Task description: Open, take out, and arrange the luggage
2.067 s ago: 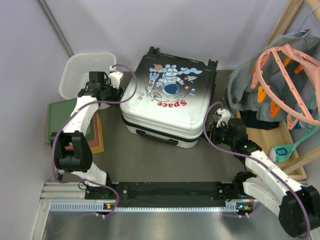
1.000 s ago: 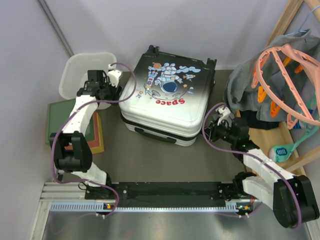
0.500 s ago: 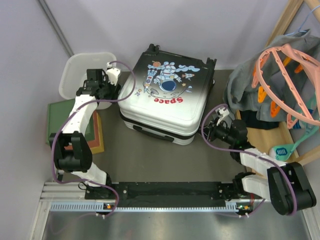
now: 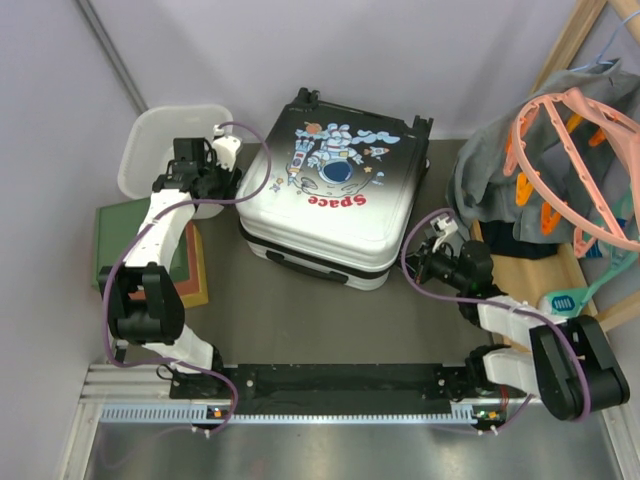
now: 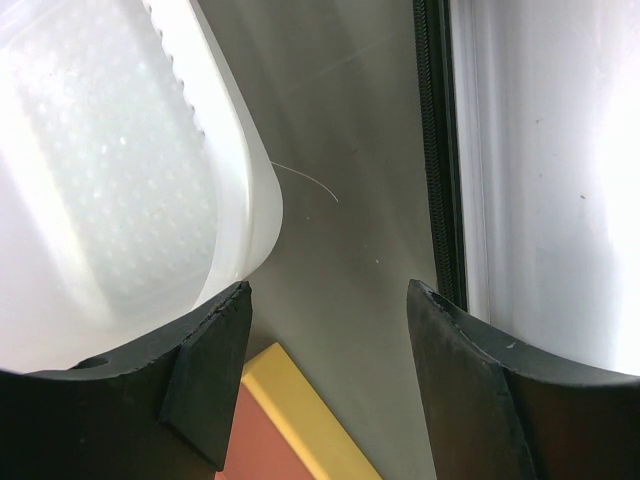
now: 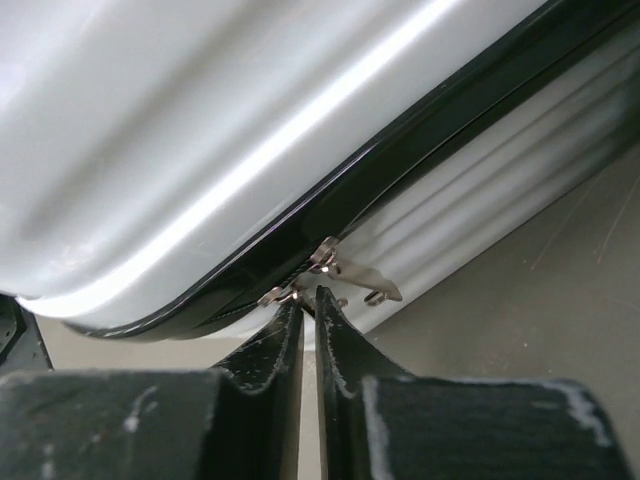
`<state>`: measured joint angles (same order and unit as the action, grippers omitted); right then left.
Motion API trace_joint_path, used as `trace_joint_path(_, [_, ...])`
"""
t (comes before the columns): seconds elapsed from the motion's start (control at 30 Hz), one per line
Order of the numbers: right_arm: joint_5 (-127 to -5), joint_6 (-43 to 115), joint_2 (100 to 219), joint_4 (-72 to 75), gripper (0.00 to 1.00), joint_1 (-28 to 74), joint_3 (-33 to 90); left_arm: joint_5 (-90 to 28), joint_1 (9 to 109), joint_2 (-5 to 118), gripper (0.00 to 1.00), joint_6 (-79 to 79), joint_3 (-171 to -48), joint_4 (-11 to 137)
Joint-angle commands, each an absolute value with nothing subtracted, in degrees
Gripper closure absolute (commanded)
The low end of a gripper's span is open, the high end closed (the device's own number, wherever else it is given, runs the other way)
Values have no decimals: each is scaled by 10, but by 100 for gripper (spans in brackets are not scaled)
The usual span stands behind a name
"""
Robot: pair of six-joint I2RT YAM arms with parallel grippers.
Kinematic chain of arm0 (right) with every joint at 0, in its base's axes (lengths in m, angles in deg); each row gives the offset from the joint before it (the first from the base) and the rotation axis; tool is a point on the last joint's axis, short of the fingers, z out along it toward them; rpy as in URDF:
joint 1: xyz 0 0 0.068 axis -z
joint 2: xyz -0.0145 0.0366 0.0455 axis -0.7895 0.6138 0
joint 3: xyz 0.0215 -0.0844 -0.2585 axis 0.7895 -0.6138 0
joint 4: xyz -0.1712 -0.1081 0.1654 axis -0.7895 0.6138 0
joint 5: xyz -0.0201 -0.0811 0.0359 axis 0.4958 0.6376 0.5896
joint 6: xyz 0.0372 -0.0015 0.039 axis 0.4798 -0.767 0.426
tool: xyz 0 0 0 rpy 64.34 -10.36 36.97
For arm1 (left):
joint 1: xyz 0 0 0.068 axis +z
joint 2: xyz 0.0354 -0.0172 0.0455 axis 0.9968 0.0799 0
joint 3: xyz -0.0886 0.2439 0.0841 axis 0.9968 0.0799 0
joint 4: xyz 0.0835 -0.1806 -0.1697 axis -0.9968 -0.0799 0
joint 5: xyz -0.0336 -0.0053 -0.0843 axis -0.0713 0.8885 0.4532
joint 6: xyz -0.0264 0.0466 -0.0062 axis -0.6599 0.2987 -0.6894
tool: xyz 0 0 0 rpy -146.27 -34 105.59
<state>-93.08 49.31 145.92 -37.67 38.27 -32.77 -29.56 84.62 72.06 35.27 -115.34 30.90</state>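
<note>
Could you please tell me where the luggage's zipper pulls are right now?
In the right wrist view, the zipper pulls sit on the luggage seam, just at the right gripper tips; from above, that is its near right corner.

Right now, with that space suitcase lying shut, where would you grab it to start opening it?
I'd take the small metal zipper pulls on the luggage, at its near right corner. Come in low from the right, level with the black seam: the pulls stick out from the side, thin enough to pinch. The right hand is there.
</note>
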Motion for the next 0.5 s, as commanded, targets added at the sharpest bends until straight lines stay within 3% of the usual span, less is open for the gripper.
trace_joint_path(0.0, [-912,497,1443,-397,98,368,-315,-212,815,727,31,346,-1145,252])
trace_joint_path(0.47, [-746,408,1231,-84,100,201,-284,-199,815,731,31,338,-1117,271])
